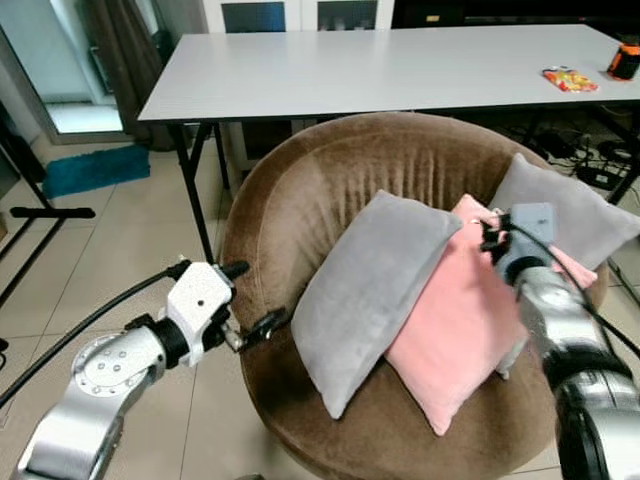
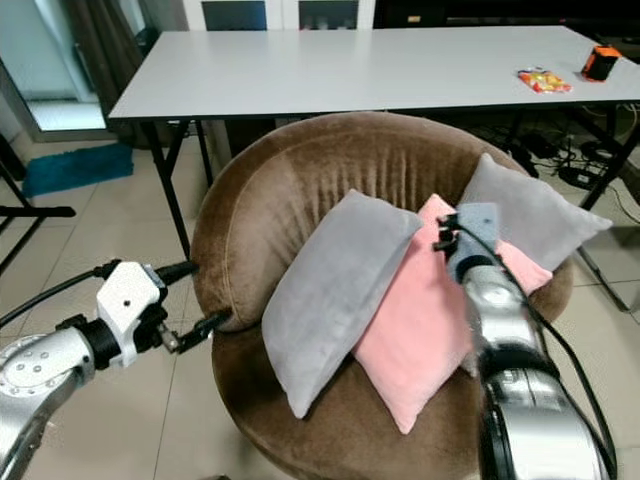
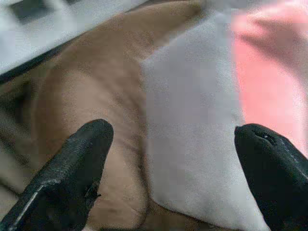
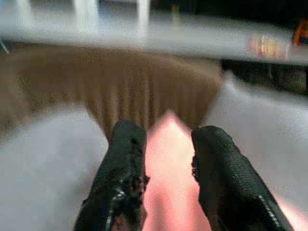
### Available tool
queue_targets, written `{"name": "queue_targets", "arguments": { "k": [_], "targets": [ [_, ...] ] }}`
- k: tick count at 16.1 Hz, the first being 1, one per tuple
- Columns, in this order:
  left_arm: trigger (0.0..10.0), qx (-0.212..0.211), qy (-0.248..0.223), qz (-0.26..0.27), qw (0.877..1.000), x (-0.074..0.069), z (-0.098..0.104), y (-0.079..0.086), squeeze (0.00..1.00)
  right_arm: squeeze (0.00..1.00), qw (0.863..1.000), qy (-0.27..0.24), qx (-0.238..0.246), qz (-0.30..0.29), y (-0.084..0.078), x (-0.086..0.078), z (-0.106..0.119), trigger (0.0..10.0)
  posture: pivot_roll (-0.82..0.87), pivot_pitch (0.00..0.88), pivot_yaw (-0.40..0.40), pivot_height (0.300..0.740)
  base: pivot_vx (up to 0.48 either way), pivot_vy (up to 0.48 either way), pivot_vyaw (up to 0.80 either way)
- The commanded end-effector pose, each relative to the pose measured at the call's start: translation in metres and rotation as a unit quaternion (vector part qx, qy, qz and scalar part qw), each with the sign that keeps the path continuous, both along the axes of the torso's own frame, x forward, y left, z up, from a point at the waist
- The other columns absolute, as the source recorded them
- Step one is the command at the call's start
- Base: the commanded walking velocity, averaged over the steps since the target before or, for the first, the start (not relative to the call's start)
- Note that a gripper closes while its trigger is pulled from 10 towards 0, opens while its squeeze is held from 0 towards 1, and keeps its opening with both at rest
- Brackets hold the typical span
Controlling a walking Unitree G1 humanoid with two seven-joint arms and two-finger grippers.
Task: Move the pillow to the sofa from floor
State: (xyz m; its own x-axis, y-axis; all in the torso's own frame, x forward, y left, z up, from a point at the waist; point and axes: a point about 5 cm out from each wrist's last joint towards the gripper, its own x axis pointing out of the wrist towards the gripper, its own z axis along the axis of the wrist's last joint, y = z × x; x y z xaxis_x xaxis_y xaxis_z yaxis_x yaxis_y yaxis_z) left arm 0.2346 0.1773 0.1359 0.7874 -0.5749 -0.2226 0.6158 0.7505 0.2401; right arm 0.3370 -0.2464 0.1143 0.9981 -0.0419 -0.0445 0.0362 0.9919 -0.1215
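Pink pillow point(image 1: 455, 320) lying on sofa point(image 1: 300, 190), propped between grey pillows. Right gripper point(image 4: 166, 144) hovering over its top corner, fingers parted, empty. Left gripper point(image 1: 250, 300) wide open, empty, beside sofa edge.

Along your left gripper point(image 3: 171, 163) you see:
- two black fingers point(image 3: 72, 168), spread wide apart and touching nothing;
- a grey pillow point(image 3: 192, 120) between them, lying against the brown sofa point(image 3: 96, 91);
- a pink pillow point(image 3: 269, 82) just beside the grey one, touching it;
- a blurred pale table point(image 3: 43, 24) edge beyond the sofa.
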Motion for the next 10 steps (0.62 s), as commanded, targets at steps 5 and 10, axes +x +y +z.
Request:
{"name": "queue_targets", "arguments": {
  "k": [5, 10],
  "targets": [
    [10.0, -0.028, -0.025, 0.127, 0.991, 0.001, -0.004, 0.003, 0.00, 0.00, 0.992, -0.042, 0.119, 0.008, 0.063, -0.064, 0.012, 10.0, -0.11, 0.000, 0.031, 0.740, 0.000, 0.000, -0.31],
    [10.0, -0.051, -0.052, 0.168, 0.983, 0.004, 0.007, 0.002, 0.00, 0.00, 0.997, -0.029, 0.066, -0.018, 0.074, -0.082, 0.021, 10.0, -0.10, 0.000, 0.026, 0.740, 0.000, 0.000, -0.74]
  ]
}}
